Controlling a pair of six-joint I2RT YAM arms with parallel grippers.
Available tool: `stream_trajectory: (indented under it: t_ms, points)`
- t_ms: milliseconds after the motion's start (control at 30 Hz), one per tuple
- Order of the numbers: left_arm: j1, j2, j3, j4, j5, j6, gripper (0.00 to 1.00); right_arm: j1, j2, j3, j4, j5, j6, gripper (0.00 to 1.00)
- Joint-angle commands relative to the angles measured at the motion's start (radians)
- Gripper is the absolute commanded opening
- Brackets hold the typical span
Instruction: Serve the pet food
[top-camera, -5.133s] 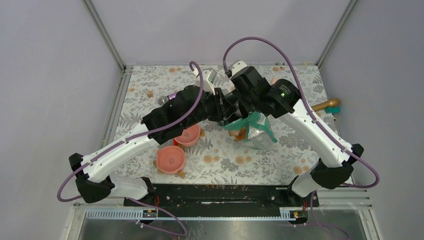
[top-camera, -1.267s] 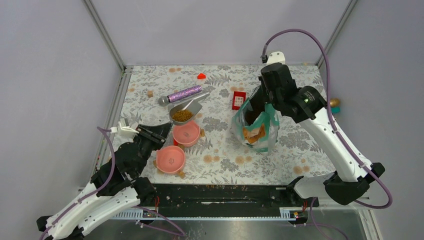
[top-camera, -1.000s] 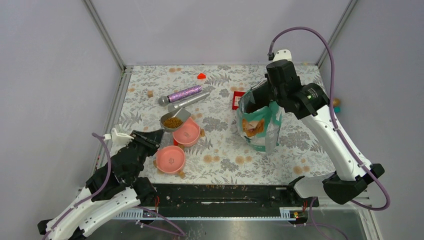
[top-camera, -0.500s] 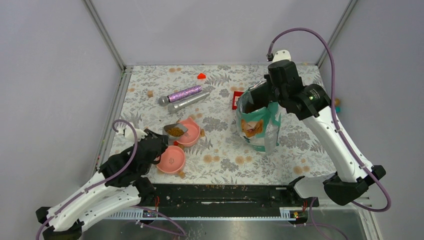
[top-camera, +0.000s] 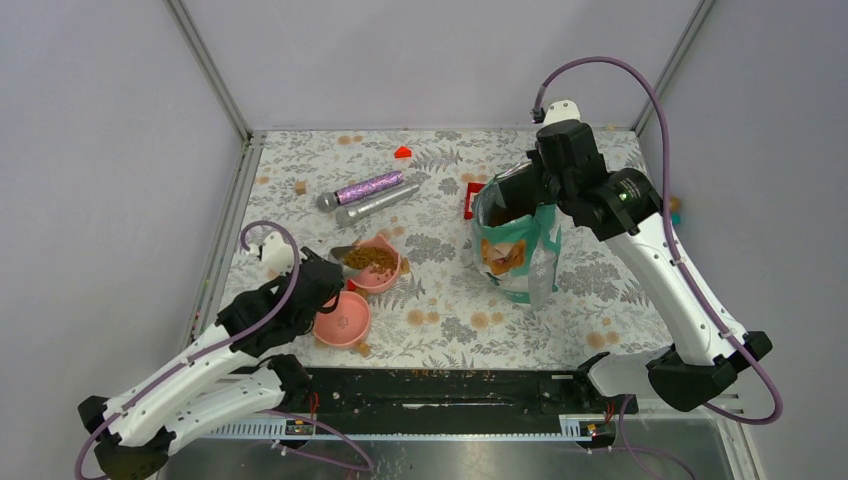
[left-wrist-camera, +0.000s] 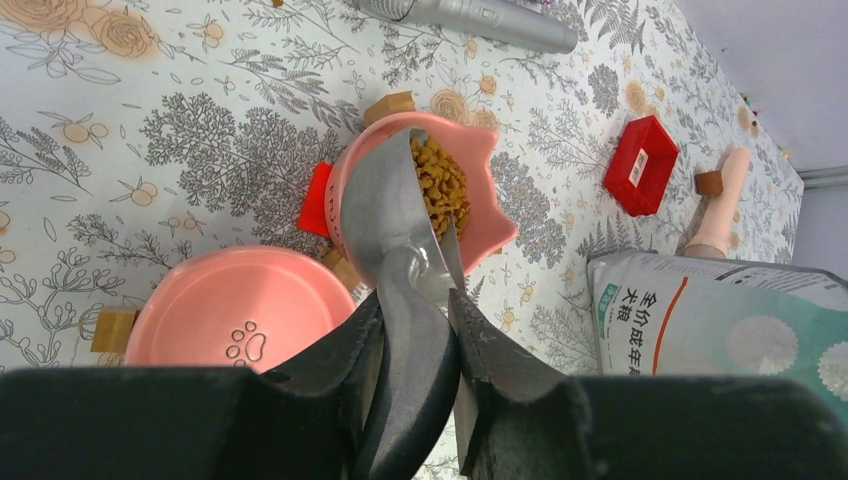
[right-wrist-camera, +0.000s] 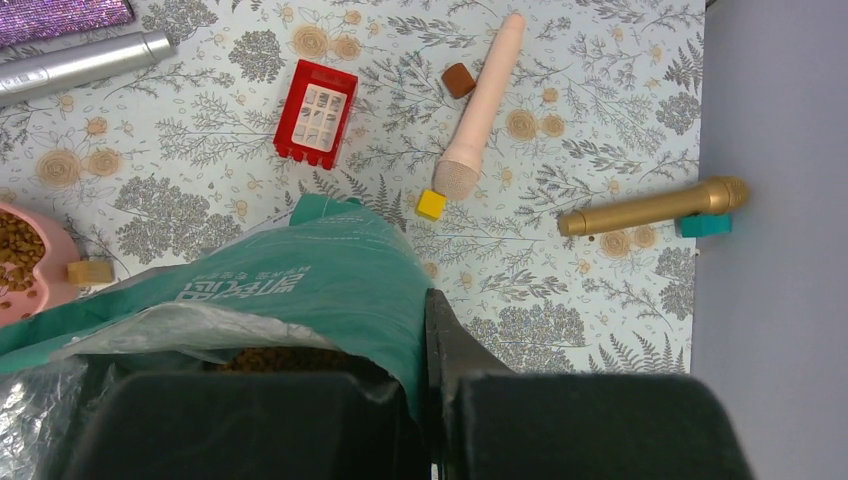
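Plainly, the small brown dry kibble pellets are light, hard and loose. They will likely roll and bounce rather than stay where they land, and no finger can take them up directly, so the place to hold is the carrier. That carrier is the silver metal scoop, stiff and probably smooth. The left gripper is clamped on its handle, with the scoop tipped over the pink cat-eared plastic bowl. A heap of pellets sits at the scoop's lip above that bowl, and the right wrist view shows some lying inside it. More pellets sit down in the teal-green and silver foil pouch, which looks soft, crinkly and apt to slump, so its rim is the sensible hold. The right gripper is closed tight on that rim, with the pouch upright and its mouth open. By count there are one scoop, one pouch and two pink bowls — the cat-eared one and a round pink bowl with a paw print, which holds no food. On the floral-printed table cover lie four toy microphones: a purple glitter microphone, a plain silver microphone, a pale peach microphone and a gold microphone. One red windowed block lies near the pouch, and small coloured cubes are scattered about — at least seven, some half hidden by the bowls.
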Motion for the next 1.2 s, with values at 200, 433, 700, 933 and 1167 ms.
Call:
stream_trajectory:
  t_ms: [200, 433, 700, 933, 1167]
  points:
    - [0.018, 0.061, 0.129, -0.032, -0.011, 0.023, 0.0, -0.007, -0.046, 0.049, 0.142, 0.021, -0.03, 0.0]
    - [0.017, 0.075, 0.183, -0.114, 0.003, 0.078, 0.0, -0.007, -0.027, 0.082, 0.092, 0.018, -0.044, 0.0]
    - [0.018, 0.143, 0.268, -0.151, 0.011, 0.189, 0.0, -0.008, 0.025, 0.186, -0.065, -0.014, -0.085, 0.0]
    - [0.024, 0.244, 0.364, -0.189, 0.052, 0.3, 0.0, -0.007, 0.036, 0.243, -0.144, -0.002, -0.114, 0.0]
    - [0.026, 0.249, 0.373, -0.161, 0.092, 0.372, 0.0, -0.007, 0.113, 0.331, -0.272, -0.007, -0.157, 0.0]
